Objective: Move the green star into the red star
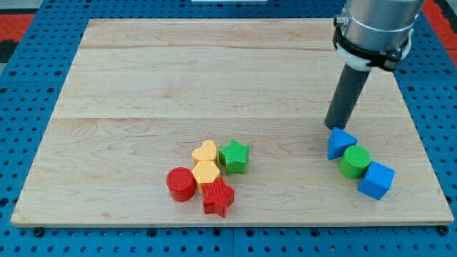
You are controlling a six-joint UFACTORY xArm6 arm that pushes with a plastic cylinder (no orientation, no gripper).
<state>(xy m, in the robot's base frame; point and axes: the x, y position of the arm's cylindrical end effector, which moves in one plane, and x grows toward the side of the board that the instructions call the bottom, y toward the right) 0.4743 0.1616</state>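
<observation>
Sitting nearest the view's bottom, the red star (218, 198) is apart from the green star (234, 155), which lies just above-right, beside the yellow blocks (205, 164). Farther back on the desk (143, 78), my tip (333, 126) touches neither star, resting by the blue triangle (340, 143); I have no fingers, so nothing is held, and I judge the push not yet begun.

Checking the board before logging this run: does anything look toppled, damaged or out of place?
Nothing stands out. All eight blocks lie flat on the wooden board. My tip sits just above the blue triangular block, far from the green star block and the red star block.
</observation>
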